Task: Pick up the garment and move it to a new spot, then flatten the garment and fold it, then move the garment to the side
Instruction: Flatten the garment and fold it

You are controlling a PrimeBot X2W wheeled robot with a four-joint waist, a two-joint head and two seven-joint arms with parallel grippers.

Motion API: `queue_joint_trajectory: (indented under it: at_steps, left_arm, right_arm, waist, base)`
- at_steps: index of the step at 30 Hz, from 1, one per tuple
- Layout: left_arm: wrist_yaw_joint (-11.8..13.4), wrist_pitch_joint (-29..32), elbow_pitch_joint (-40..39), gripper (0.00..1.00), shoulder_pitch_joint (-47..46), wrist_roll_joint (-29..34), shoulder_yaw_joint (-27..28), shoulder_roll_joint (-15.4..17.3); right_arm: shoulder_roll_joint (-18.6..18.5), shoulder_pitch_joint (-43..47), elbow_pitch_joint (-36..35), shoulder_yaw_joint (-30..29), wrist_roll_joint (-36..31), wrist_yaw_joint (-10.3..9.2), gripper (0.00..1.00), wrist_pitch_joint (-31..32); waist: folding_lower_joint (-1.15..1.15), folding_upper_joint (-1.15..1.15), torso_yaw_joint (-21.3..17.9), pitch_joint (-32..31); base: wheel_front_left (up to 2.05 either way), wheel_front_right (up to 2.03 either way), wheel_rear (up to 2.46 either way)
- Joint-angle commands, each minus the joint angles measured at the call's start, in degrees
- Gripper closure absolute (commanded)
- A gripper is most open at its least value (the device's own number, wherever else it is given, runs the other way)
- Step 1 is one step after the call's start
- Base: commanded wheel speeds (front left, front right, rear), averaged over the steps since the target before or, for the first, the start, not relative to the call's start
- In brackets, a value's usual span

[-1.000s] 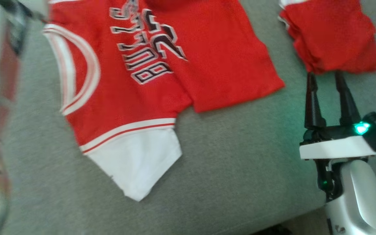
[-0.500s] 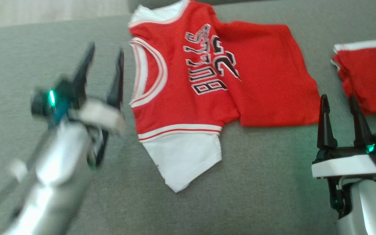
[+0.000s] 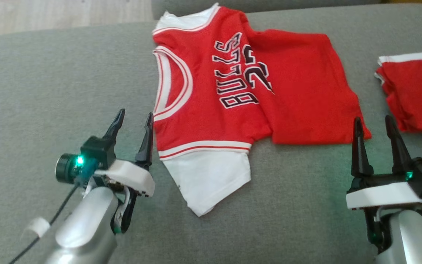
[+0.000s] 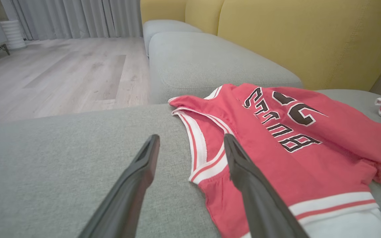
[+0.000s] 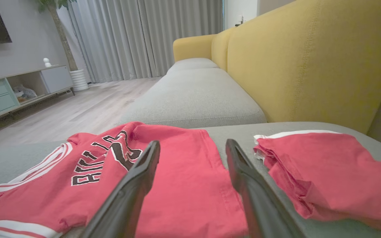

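Head view: the garment (image 3: 225,121), light and limp I judge, lies spread, sofa seat (image 3: 50,73) beneath, with left end effector (image 3: 135,114) and right end effector (image 3: 373,119) flanking it, both agape, empty. Left wrist view suggests pinching its banded armhole (image 4: 199,148); right wrist view, its hem (image 5: 217,172).

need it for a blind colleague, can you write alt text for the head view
A red Bulls jersey lies spread on a grey sofa cushion, with both grippers open and empty: the left gripper beside its white-trimmed left edge, the right gripper by its near right corner. A second red garment lies at the right edge.
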Motion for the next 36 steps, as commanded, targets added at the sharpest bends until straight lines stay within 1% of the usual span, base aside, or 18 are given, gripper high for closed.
queue_joint_trajectory:
  at_steps: [1,4,8,14,19,20,21,25,30,31,36]
  left_arm:
    - [-0.1,1.1,-0.9,0.0,-2.8,-1.0,1.9,1.2]
    - [-0.8,5.3,1.6,0.0,-3.6,-1.0,0.4,1.4]
    - [-1.2,7.6,4.1,0.0,-4.9,-1.5,-0.1,1.0]
    - [-0.2,10.6,8.1,0.0,-6.8,-0.7,-1.0,1.6]
    - [-2.0,12.0,9.7,0.0,-7.7,-1.1,-2.0,1.5]
    - [-2.5,12.4,9.8,0.65,-7.8,-1.2,-2.3,1.5]
    - [-2.7,12.4,9.9,1.0,-8.0,-1.1,-2.4,1.5]
    - [-3.0,11.7,10.2,1.0,-9.8,-0.6,-2.3,2.6]
    - [-3.8,11.6,11.4,1.0,-14.6,1.5,-2.8,5.4]
    - [-3.8,11.6,11.4,1.0,-14.6,1.5,-2.8,5.4]
    - [-6.2,12.9,13.7,1.0,-21.3,3.9,-4.1,8.0]
  right_arm:
    - [-0.3,-1.6,-2.0,1.2,0.0,-0.05,0.0,-0.6]
    - [-0.3,-1.9,-2.1,1.6,0.4,-0.05,0.0,-0.6]
    - [-0.3,-2.4,-2.0,1.9,0.8,-0.05,0.0,-0.6]
    - [-0.3,-3.0,-2.0,2.0,1.2,-0.05,0.0,-0.6]
    - [-0.3,-3.0,-2.0,2.1,1.6,-0.05,0.0,-0.6]
    - [-0.3,-3.0,-2.0,2.1,1.7,-0.05,0.0,-0.6]
    - [-0.3,-3.1,-2.1,2.1,1.7,-0.05,0.0,-0.6]
    - [-0.3,-3.4,-2.1,2.4,1.9,-0.05,0.0,-0.6]
    - [-0.3,-4.0,-2.1,2.9,2.1,-0.05,0.0,-0.6]
    - [-0.3,-4.0,-2.1,2.9,2.1,-0.05,0.0,-0.6]
    - [-0.3,-4.7,-2.0,3.5,2.3,-0.05,0.0,-0.6]
  waist:
    - [0.0,0.0,-1.0,0.8]
    - [0.0,0.0,-2.2,1.7]
    - [0.0,0.0,-3.8,3.0]
    - [0.0,0.0,-5.5,4.6]
    - [0.0,0.0,-6.1,5.2]
    - [0.0,0.0,-6.2,5.3]
    - [0.0,0.0,-6.3,5.4]
    - [0.0,0.0,-6.7,5.7]
    - [0.0,0.0,-7.3,6.2]
    - [0.0,0.0,-7.3,6.2]
    - [0.0,0.0,-8.1,7.0]
  base:
    - [0.0,0.0,0.0]
    - [0.0,0.0,0.0]
    - [0.0,0.0,0.0]
    - [0.0,0.0,0.0]
    - [0.0,0.0,0.0]
    - [0.0,0.0,0.0]
    - [0.0,0.0,0.0]
    - [0.0,0.0,0.0]
    - [0.0,0.0,0.0]
    - [0.0,0.0,0.0]
    - [0.0,0.0,0.0]
